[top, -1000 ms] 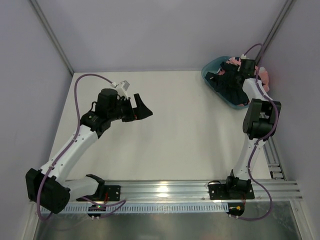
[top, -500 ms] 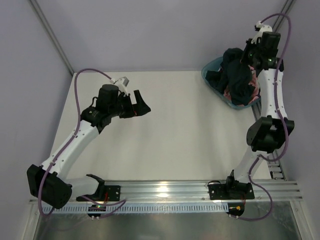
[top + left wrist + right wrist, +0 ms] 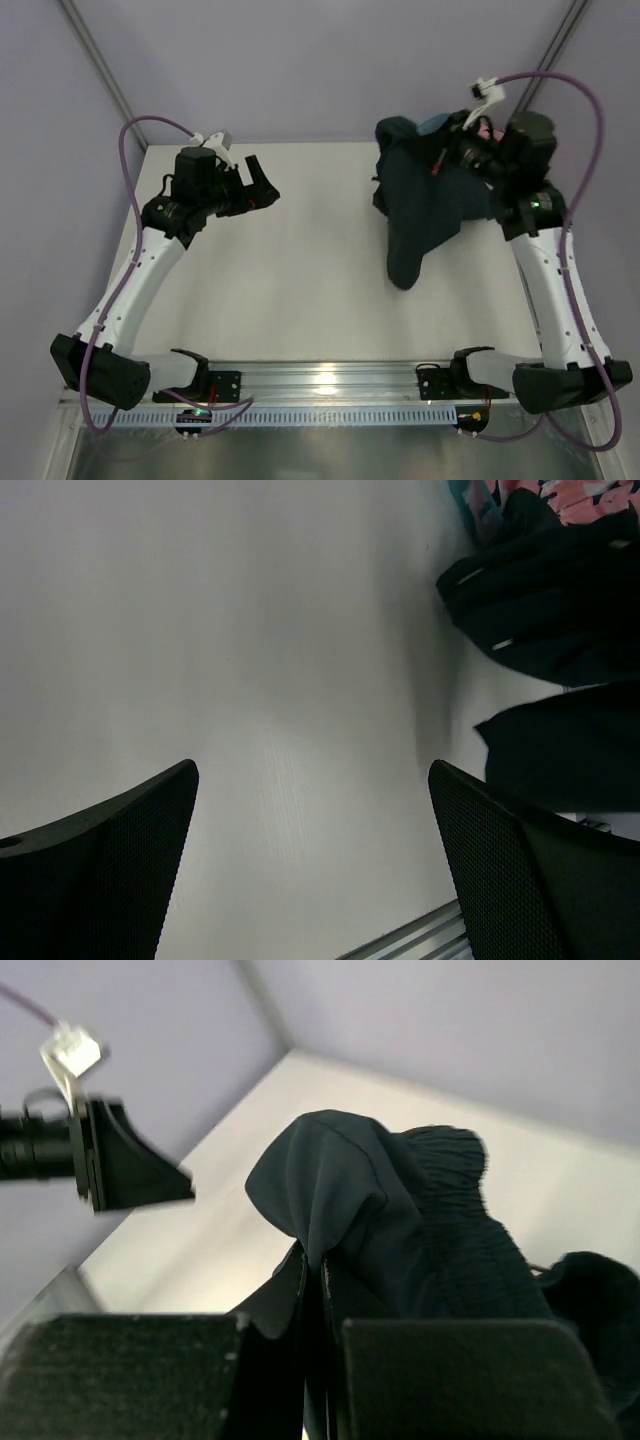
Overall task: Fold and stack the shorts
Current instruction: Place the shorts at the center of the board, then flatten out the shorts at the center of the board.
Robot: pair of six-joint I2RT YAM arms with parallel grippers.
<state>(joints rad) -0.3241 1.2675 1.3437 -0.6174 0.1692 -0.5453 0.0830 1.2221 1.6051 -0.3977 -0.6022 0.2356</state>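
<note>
The dark navy shorts (image 3: 425,205) hang bunched from my right gripper (image 3: 450,158), held above the back right of the table with one leg trailing down toward the middle. In the right wrist view the gripper (image 3: 322,1275) is shut on a fold of the dark shorts (image 3: 400,1220). The salmon pink printed shorts (image 3: 490,130) show only as a sliver behind the arm, and at the top right of the left wrist view (image 3: 590,495). My left gripper (image 3: 262,190) is open and empty over the left of the table, far from the shorts; its fingers (image 3: 520,870) stand wide apart.
The teal tub (image 3: 435,122) at the back right corner is mostly hidden by the hanging shorts. Grey walls close in on the left, back and right. A metal rail (image 3: 330,380) runs along the near edge. The white table top (image 3: 300,280) lies between the arms.
My right arm has lifted the dark shorts out of the tub and swung them left and forward over the table. My left gripper has drifted a little back and left, still open.
</note>
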